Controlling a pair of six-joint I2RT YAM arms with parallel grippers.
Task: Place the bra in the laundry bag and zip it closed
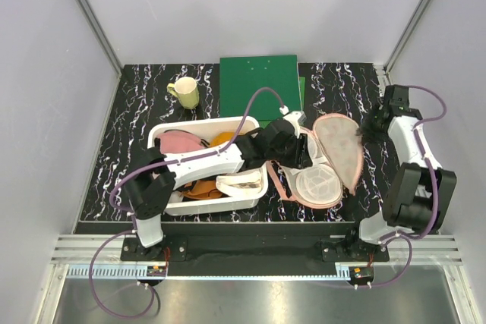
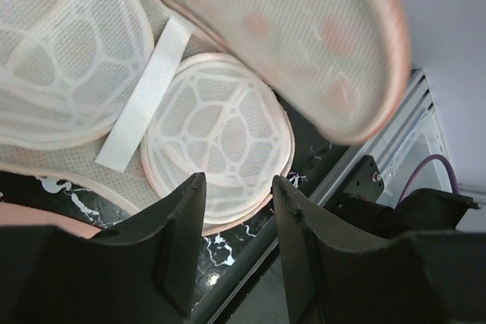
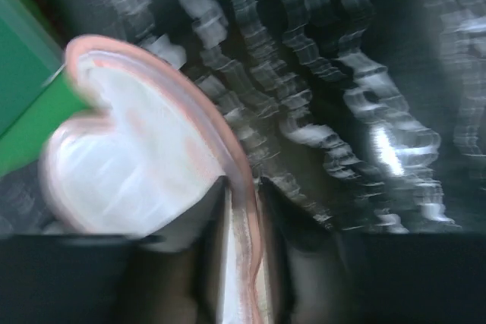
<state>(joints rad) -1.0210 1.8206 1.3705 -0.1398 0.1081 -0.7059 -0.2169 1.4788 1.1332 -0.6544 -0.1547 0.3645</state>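
Note:
The laundry bag (image 1: 319,184) lies open right of the bin, its whitish mesh domes facing up. Its patterned lid (image 1: 339,146) stands raised. My right gripper (image 1: 367,128) is opening at the lid's pink zipper edge (image 3: 244,187) and letting it go. My left gripper (image 1: 292,153) is open and empty just above the bag's inside. In the left wrist view it (image 2: 237,210) hangs over a mesh dome (image 2: 216,138), with the lid (image 2: 304,28) above. The dusty-pink bra (image 1: 178,143) lies in the white bin, apart from both grippers.
The white plastic bin (image 1: 254,193) at the left also holds an orange garment (image 1: 221,139) and a cream item (image 1: 239,184). A pale yellow cup (image 1: 184,92) and a green board (image 1: 260,87) sit at the back. The table's front rail (image 2: 380,157) is close to the bag.

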